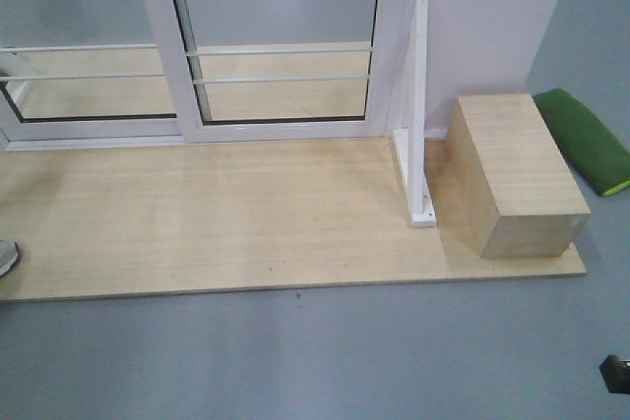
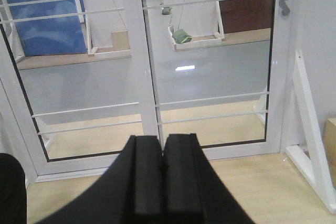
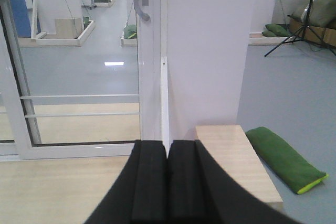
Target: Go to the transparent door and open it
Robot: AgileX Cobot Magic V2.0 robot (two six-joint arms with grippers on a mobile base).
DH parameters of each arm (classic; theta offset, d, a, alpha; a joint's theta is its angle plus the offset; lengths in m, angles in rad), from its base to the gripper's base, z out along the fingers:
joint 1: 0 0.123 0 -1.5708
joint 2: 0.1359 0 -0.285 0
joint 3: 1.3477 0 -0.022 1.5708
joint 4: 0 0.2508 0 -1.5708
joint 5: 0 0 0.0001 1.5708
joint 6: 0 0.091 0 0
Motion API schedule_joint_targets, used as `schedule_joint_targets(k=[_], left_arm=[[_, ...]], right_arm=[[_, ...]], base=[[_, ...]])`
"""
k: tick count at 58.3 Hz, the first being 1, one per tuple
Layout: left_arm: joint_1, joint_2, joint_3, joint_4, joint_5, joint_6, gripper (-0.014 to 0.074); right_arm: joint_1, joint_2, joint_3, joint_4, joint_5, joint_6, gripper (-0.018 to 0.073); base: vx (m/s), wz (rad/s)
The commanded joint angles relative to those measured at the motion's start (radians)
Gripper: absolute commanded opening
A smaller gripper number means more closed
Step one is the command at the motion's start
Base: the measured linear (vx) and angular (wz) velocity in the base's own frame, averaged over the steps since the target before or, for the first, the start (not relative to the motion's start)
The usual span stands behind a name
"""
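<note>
Approach step, by the look of it: parked short of the light wooden platform [image 1: 246,213], facing the transparent door [image 1: 281,27]. Door on the right of the glass pair at the platform's far edge, shut against the white wall [image 3: 205,51] on its right. Curved grey handle [image 3: 139,1] high on the right stile, well apart from both arms (and out of the front view altogether). Left gripper [image 2: 163,182] with pads pressed together, nothing between; right gripper [image 3: 168,182] likewise together and empty.

Next, as a judgement: roll closer, lift one arm to handle height, part the pads, close around the pull, then draw the panel leftward across the handle-less neighbour [image 1: 79,27]. Worth watching for the white brace [image 1: 418,115] and the wooden block [image 1: 517,174] on the near right.

Containers: beyond the glass, a shallow white tray [image 2: 197,44] with a green bag [image 2: 182,36] lying in it. Wooden block closed on every visible face; impossible to tell whether hollow.
</note>
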Motion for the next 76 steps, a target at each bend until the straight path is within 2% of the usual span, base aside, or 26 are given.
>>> schedule_joint_targets(k=[1, 38, 76], left_arm=[[0.003, -0.012, 0.030, -0.010, -0.085, -0.009, -0.0006], [0.003, -0.012, 0.030, -0.010, -0.085, -0.009, -0.0006], [0.003, -0.012, 0.030, -0.010, -0.085, -0.009, -0.0006]], right_arm=[[0.000, -0.014, 0.012, -0.004, -0.084, -0.003, -0.0008], [0.000, -0.014, 0.012, -0.004, -0.084, -0.003, -0.0008], [0.000, -0.014, 0.012, -0.004, -0.081, -0.003, -0.0008]], base=[[0.63, 0.07], [0.55, 0.06], [0.35, -0.01]])
